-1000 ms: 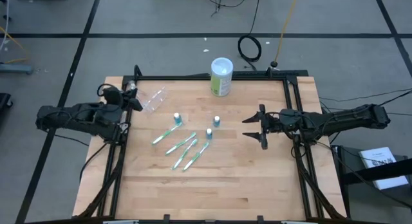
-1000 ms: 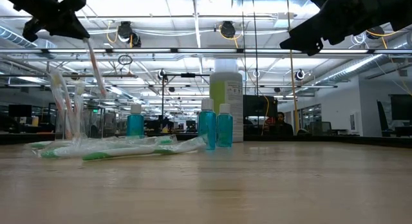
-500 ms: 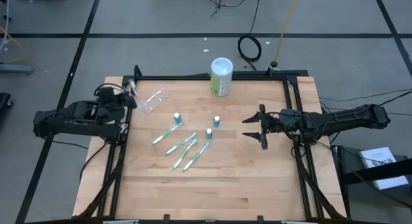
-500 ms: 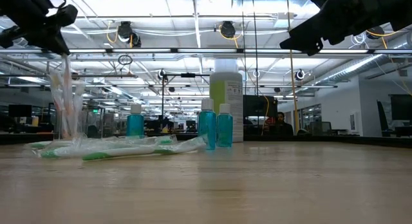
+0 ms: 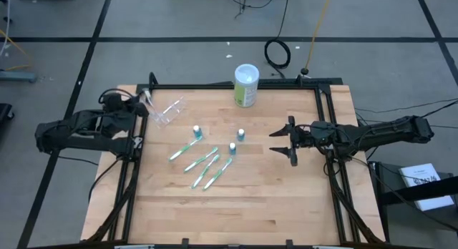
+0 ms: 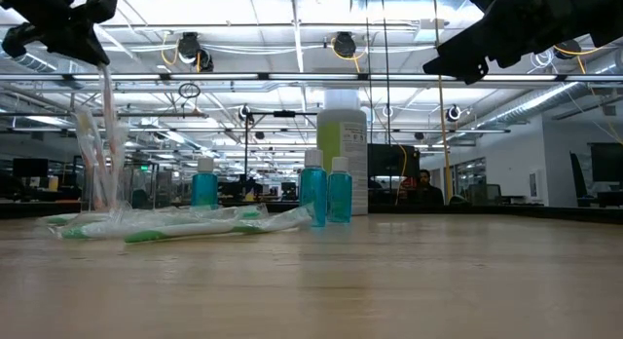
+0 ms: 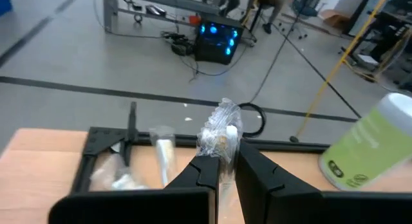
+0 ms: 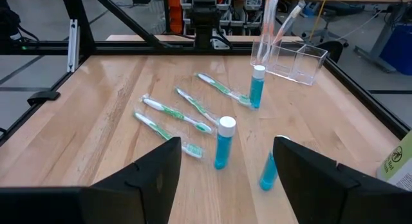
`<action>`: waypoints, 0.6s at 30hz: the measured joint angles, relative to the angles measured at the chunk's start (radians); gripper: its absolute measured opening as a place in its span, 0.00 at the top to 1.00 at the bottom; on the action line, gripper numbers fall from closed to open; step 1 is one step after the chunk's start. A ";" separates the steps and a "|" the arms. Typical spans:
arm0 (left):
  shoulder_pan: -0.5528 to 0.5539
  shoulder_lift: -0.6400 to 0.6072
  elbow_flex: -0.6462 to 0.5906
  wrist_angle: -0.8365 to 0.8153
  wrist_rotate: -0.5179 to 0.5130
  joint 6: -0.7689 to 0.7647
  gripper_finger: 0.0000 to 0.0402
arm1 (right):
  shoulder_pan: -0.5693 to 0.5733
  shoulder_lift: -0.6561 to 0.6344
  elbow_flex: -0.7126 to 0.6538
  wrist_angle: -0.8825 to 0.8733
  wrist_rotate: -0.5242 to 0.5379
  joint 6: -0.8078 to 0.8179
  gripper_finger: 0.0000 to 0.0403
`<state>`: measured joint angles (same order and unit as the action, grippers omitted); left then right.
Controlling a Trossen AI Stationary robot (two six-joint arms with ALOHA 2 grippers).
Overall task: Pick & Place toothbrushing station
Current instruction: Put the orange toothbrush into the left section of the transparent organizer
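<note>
L gripper [image 7: 219,161] pinches wrapped toothbrush [image 7: 222,130]; overhead hides grip.

The table [image 5: 286,199] was pale blond wood, framed in black. By the clear plastic holder [image 8: 295,62] lay green-and-white toothbrushes [image 8: 168,112] and teal bottles [image 8: 223,143] with white caps. To the right of the holder stood a lime-green canister [image 5: 245,85] with a white lid.

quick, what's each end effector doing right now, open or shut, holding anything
Left end effector: shut on a wrapped toothbrush, above the clear holder.
Right end effector: open, empty, over the table's right side.
</note>
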<state>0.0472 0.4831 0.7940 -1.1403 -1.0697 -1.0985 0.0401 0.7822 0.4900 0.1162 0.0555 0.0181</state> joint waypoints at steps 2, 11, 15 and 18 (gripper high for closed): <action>0.008 0.000 -0.001 -0.046 -0.007 -0.046 0.94 | 0.000 0.000 0.000 0.000 0.000 0.000 0.41; 0.060 0.010 -0.075 -0.085 0.015 -0.153 0.94 | 0.000 0.000 0.000 0.018 0.000 0.000 0.41; 0.073 0.010 -0.106 -0.083 0.048 -0.183 0.94 | 0.000 0.000 0.000 0.030 -0.001 0.000 0.41; 0.078 0.010 -0.123 -0.082 0.064 -0.206 0.94 | 0.000 0.000 0.000 0.030 -0.003 -0.003 0.41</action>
<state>0.1250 0.4927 0.6707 -1.2226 -1.0054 -1.3050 0.0402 0.7822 0.4904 0.1459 0.0528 0.0154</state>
